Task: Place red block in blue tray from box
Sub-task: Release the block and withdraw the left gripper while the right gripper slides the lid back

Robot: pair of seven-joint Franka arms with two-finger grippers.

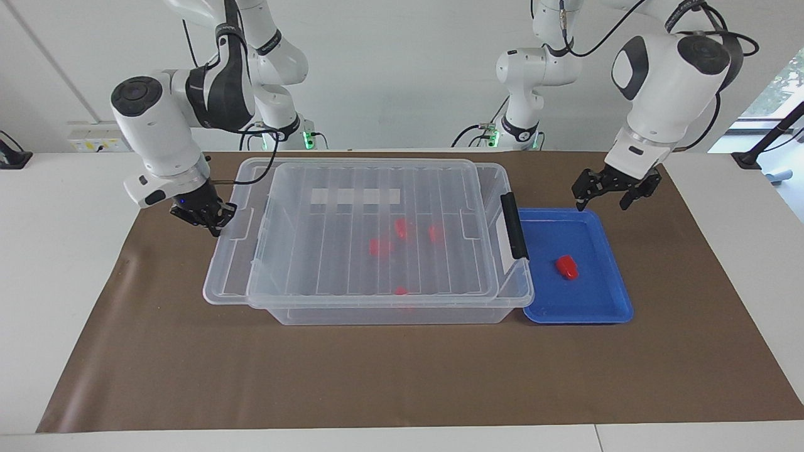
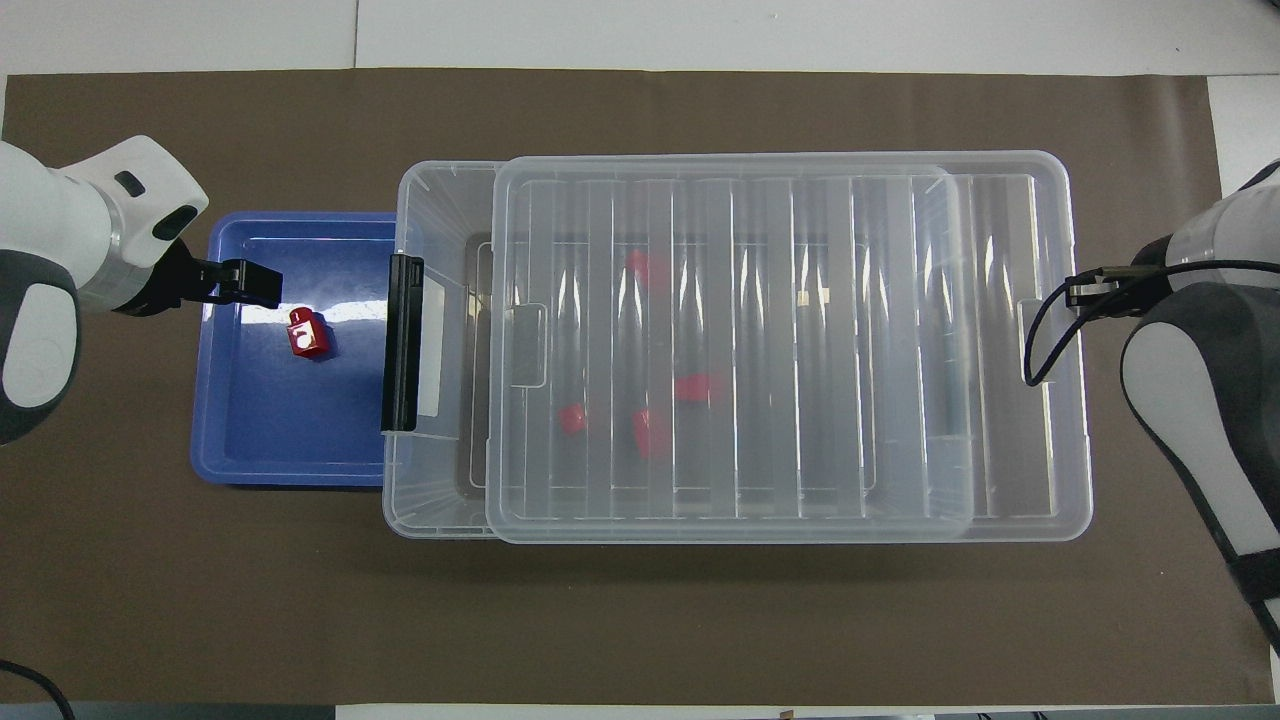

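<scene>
One red block point(image 1: 567, 267) point(image 2: 308, 335) lies in the blue tray point(image 1: 597, 304) point(image 2: 260, 430), which stands against the box's latch end. The clear box point(image 1: 377, 314) point(image 2: 1040, 520) has its ribbed lid point(image 1: 352, 263) point(image 2: 740, 500) lying on it, shifted toward the right arm's end, with a gap at the tray end. Several more red blocks point(image 1: 401, 227) point(image 2: 650, 432) show through the lid. My left gripper point(image 1: 608, 196) point(image 2: 255, 285) is open and empty, raised over the tray. My right gripper point(image 1: 207, 216) is at the lid's overhanging edge at the right arm's end.
A brown mat point(image 1: 402, 376) point(image 2: 640, 620) covers the table under the box and tray. The black latch point(image 1: 514, 226) point(image 2: 402, 340) sits on the box's end beside the tray. A white label strip point(image 1: 355, 196) shows on the box's latch end.
</scene>
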